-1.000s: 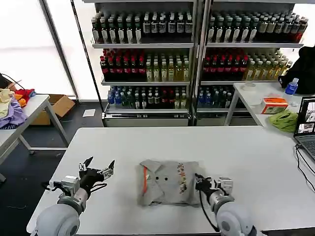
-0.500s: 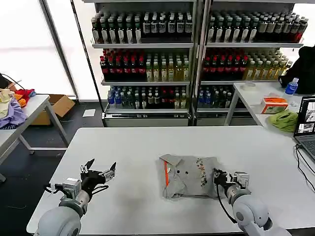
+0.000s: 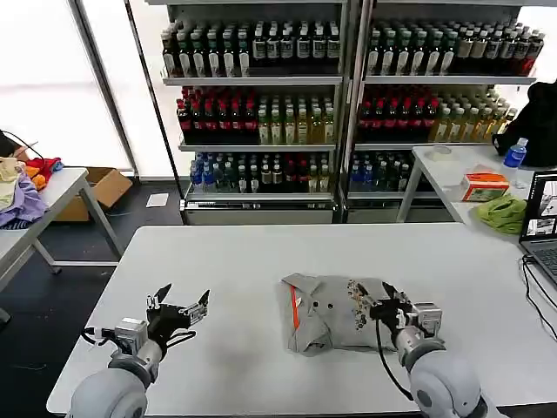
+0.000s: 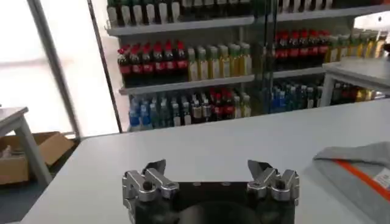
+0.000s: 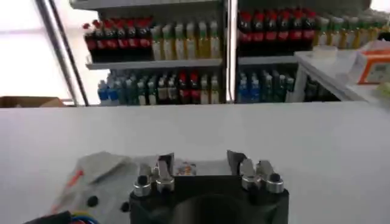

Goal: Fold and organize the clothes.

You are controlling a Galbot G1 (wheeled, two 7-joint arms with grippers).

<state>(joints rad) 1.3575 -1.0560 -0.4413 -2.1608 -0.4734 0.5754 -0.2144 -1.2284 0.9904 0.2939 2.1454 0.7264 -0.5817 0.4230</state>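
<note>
One partly folded shirt [image 3: 332, 313] lies on the white table [image 3: 261, 252], slightly right of centre and set back from the near edge: light grey, with an orange-lined collar, dark buttons and a small multicoloured chest print. The fold appears incomplete, so the step in hand is judged to be further folding of the shirt.

The right gripper [image 3: 384, 303] sits at the shirt's right edge, beside the print. In the right wrist view its fingers [image 5: 161, 172] stand apart with no cloth between them, so the claw is open and holds nothing. The left gripper [image 3: 178, 304] hovers over bare table well to the left of the shirt, fingers [image 4: 149, 181] spread, idle.

The next move likely calls for either withdrawing the right arm without dragging the loose edge, or gripping the shirt again to fold it further; a snagged fingertip could undo the fold.

No writing is legible. The chest print is too small to read, as are the labels on the shelved bottles [image 3: 261, 113] behind.
</note>
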